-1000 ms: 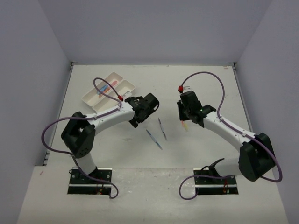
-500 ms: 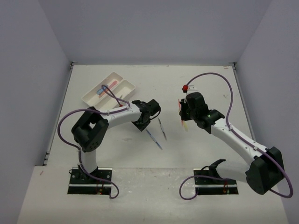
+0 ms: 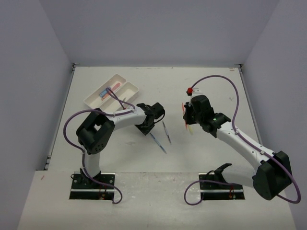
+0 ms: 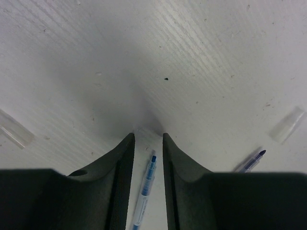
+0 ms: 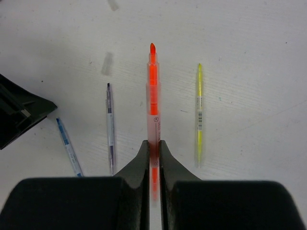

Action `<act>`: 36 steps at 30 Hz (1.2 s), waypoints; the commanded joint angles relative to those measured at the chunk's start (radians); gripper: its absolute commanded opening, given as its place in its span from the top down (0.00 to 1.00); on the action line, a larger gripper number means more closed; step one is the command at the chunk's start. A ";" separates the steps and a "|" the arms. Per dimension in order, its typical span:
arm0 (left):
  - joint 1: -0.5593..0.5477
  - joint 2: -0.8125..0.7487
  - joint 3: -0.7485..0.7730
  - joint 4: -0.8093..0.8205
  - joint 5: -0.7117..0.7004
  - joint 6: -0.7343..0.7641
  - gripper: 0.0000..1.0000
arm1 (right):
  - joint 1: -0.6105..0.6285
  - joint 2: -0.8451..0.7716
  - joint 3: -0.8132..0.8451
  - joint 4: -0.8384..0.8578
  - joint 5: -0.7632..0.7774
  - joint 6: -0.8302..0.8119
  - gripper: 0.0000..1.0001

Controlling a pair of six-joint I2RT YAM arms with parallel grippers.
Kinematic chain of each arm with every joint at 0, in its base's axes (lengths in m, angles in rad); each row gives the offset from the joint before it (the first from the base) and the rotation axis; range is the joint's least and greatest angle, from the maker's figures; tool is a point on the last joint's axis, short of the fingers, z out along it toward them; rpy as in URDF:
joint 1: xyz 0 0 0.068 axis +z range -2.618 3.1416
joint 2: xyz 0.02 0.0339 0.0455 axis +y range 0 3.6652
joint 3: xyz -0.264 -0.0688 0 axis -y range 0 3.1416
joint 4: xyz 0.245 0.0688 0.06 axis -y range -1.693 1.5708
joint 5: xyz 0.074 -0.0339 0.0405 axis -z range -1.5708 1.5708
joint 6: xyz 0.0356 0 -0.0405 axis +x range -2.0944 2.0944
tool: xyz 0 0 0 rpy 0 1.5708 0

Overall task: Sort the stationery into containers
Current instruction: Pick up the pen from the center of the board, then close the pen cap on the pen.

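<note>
One blue pen (image 4: 145, 191), straddled untouched by the part-open left gripper (image 4: 148, 136), could be rolled aside on closing; the orange marker (image 5: 152, 91) is clamped in the right gripper (image 5: 153, 143).

The left arm (image 3: 120, 120) and the right arm (image 3: 240, 141) have white links and black joint housings. The left pincer (image 4: 148, 136) and the right pincer (image 5: 153, 142) are black, with two wedge-shaped fingers (image 4: 122, 163) each. Behind each pincer a purple cable (image 3: 67, 129) loops toward a black base plate (image 3: 79, 184). Just behind the right pincer sits a red piece (image 3: 190, 90), perhaps a connector.
</note>
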 commanded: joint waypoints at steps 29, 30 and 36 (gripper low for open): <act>0.117 -0.015 0.262 0.040 -0.148 0.475 0.39 | 0.000 0.000 -0.008 0.043 0.005 0.001 1.00; 0.143 0.005 0.272 0.038 -0.138 0.480 0.41 | 0.000 0.002 -0.008 0.043 0.005 0.001 1.00; 0.185 0.116 0.392 0.052 -0.093 0.562 0.42 | 0.000 0.013 -0.005 0.043 0.002 -0.002 1.00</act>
